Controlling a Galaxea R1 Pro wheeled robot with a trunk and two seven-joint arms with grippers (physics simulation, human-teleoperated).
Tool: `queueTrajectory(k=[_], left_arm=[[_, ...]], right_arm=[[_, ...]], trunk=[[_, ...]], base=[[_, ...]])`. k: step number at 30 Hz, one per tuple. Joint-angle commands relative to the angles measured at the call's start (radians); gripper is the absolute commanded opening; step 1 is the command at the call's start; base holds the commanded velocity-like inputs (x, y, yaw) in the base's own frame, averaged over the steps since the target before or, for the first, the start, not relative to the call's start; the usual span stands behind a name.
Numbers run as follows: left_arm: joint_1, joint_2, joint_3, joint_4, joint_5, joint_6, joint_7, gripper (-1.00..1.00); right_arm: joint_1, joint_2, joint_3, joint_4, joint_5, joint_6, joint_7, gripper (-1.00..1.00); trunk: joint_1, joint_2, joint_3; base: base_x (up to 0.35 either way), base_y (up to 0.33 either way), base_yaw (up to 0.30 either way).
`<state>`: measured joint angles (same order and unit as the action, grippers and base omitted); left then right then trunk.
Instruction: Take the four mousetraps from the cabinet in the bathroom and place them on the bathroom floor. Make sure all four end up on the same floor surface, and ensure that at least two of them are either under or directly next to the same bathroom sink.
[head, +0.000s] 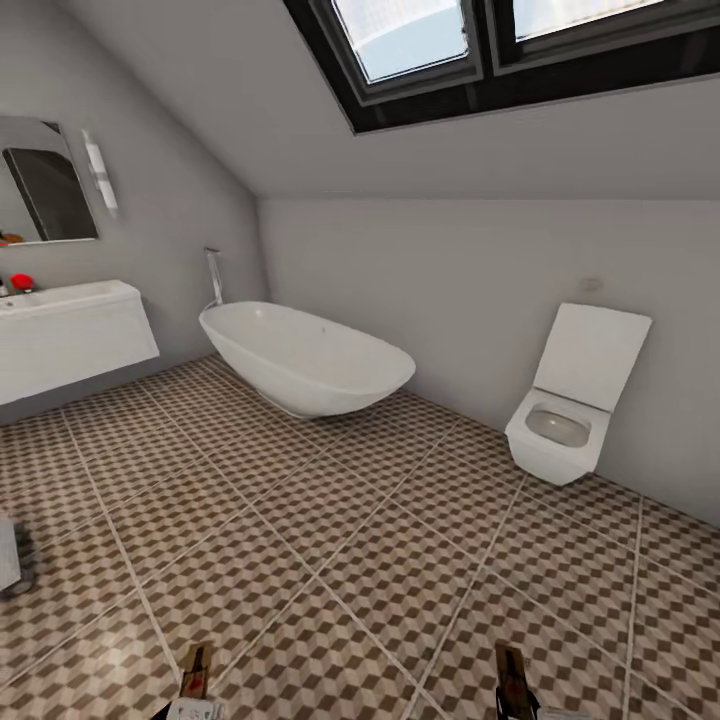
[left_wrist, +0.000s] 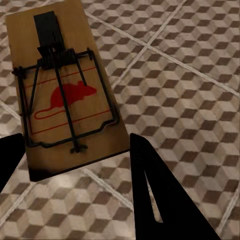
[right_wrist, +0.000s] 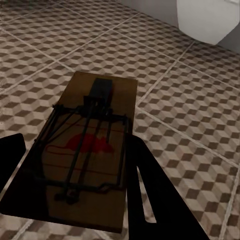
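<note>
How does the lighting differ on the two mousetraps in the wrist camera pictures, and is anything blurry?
Left wrist view: the tan wooden mousetrap is brightly lit, its red mouse print vivid. Right wrist view: the other wooden mousetrap sits in shadow, dark brown, print dulled. Both pictures are sharp; the black fingers show as featureless silhouettes.

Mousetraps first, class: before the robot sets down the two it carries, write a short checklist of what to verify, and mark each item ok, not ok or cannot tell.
1. Left gripper holds a mousetrap between its fingers: ok.
2. Right gripper holds the other mousetrap: ok.
3. Tiled bathroom floor lies ahead and beneath both traps: ok.
4. Sink within reach for placing traps under or beside it: not ok, it stands far off at the left wall.
5. Traps heading for the sink, not the bathtub or toilet: cannot tell.
6. Remaining two traps accounted for: cannot tell.
</note>
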<state>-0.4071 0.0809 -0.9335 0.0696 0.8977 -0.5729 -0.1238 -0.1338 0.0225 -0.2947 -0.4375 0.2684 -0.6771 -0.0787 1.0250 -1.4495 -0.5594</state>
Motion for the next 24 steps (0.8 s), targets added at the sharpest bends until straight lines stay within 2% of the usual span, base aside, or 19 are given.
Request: queueTrajectory(k=[1,10,24], left_arm=[[-0.001,0.002,-0.004,0.004,0.012,-0.002,-0.005,-1.00],[-0.001,0.001,-0.005,0.003,0.016,0.000,-0.007,-1.00],[-0.001,-0.009,-0.005,0.003,0.017,0.003,-0.005,-1.00]], right_arm=[[0.000,0.001,-0.004,0.000,0.011,-0.002,-0.006,-1.00],[0.000,0.001,-0.004,0.000,0.011,-0.002,-0.006,-1.00],[0.000,0.001,-0.006,-0.001,0.011,-0.002,-0.006,-1.00]], trunk=[[0.000,0.000,0.001],[0.000,0.000,0.013],[0.000,0.000,0.031]], base=[[0.000,0.000,0.098],[0.005,0.000,0.098],[0.082,-0.017,0.104]])
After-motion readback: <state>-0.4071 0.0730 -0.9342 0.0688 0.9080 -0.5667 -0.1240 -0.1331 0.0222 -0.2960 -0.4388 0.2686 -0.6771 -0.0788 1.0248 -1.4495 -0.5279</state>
